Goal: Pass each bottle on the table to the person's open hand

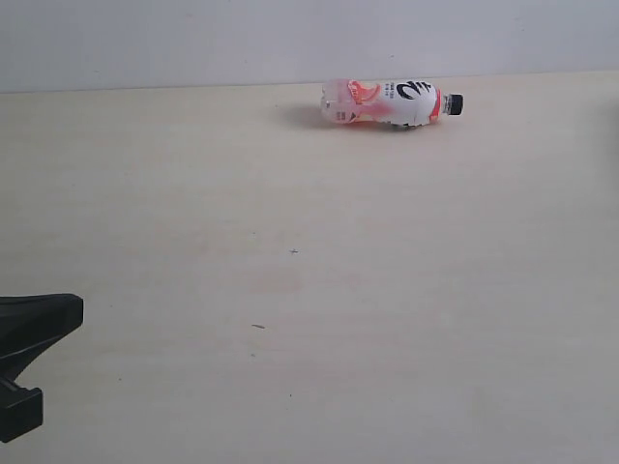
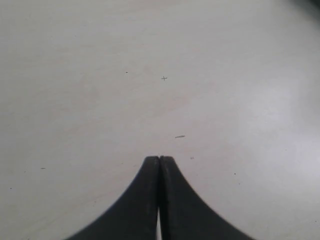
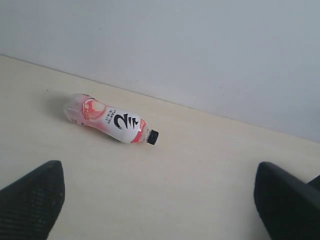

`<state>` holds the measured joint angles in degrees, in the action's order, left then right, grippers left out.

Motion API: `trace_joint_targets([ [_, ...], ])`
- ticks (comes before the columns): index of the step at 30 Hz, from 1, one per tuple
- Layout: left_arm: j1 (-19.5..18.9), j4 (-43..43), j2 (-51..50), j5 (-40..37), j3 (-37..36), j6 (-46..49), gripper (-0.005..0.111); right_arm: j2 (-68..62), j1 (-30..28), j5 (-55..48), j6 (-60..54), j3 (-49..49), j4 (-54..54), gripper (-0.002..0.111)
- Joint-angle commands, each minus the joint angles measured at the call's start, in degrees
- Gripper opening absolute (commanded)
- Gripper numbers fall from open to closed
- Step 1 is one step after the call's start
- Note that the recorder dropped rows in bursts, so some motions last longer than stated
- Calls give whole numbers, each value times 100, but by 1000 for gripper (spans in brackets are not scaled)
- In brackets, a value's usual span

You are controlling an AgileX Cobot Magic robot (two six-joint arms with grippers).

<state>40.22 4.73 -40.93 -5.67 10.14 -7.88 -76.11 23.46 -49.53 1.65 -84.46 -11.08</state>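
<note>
- One wide pale beige table fills nearly all of the exterior view, its surface flat with faint grain.
- A plain light grey wall runs along the table's far edge.
- The left gripper is black and shows at the lower left edge of the exterior view, low over the table. In the left wrist view its two fingers are pressed together tip to tip, pinching nothing, with only bare tabletop beyond them.
- The right gripper is spread wide. Its two black fingers stand far apart at either side of the right wrist view, with nothing between them but table.
- A single bottle lies on its side on the table, close to the far edge by the wall and right of the middle in the exterior view. It is clear plastic with a pink-white label and bold black script. It is well apart from both grippers, and neither touches it.
- Its small black cap points toward the right of the exterior view.
- A tiny dark cross-shaped speck and a short dark fleck mark the table nearer the middle.
</note>
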Motion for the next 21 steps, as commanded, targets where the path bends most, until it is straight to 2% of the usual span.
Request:
trace_joint_targets([
  [1,-3,33,23,59,-17,17,0,34,-11,80,-41,4,-180,97],
  [12,-3,33,23,59,-17,17,0,10,-11,80,-654,4,-193,97],
  [14,-3,33,23,59,-17,17,0,-70,-11,33,-1379,4,-11,97],
  [17,-3,33,23,59,-17,17,0,-490,-11,6,-1836,4,-24,97],
  [21,-3,33,23,59,-17,17,0,-1462,-11,91,-1897,-226,-485,90],
])
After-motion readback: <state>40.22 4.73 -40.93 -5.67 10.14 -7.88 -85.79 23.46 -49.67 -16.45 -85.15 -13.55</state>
